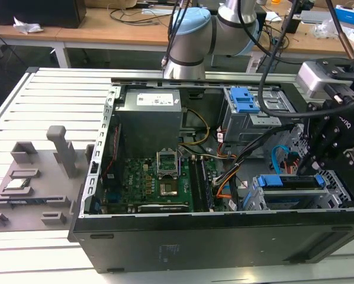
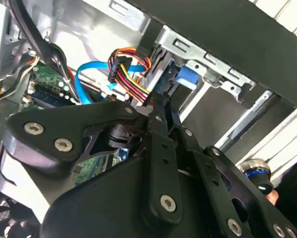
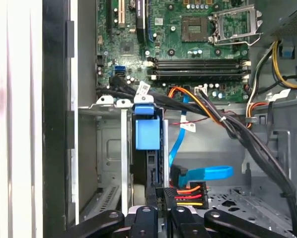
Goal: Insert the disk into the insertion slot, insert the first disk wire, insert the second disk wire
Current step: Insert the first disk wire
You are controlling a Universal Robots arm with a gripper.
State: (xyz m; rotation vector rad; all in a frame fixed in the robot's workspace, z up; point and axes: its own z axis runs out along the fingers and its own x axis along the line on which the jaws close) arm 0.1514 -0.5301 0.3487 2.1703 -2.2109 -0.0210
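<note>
The disk (image 3: 147, 134), in its bright blue carrier, sits inside the insertion slot (image 3: 108, 148), the silver cage at the case's corner (image 1: 337, 195). In the exterior view the carrier's blue edge (image 1: 283, 180) shows in the cage. My gripper (image 3: 159, 196) hangs at the disk's rear edge, fingers close together on the black connector of the first disk wire (image 3: 190, 191), an orange, red and yellow bundle (image 2: 128, 74). The second disk wire (image 3: 210, 173), a flat light-blue cable, lies loose beside it, its end connector apart from the disk (image 2: 89, 69).
The motherboard (image 1: 159, 177) and power supply (image 1: 150, 109) fill the case's left part. A grey bay with a blue latch (image 1: 245, 100) stands at the back. Thick black cables (image 3: 228, 129) cross above the cage. A grey fixture (image 1: 29, 177) rests on the table outside.
</note>
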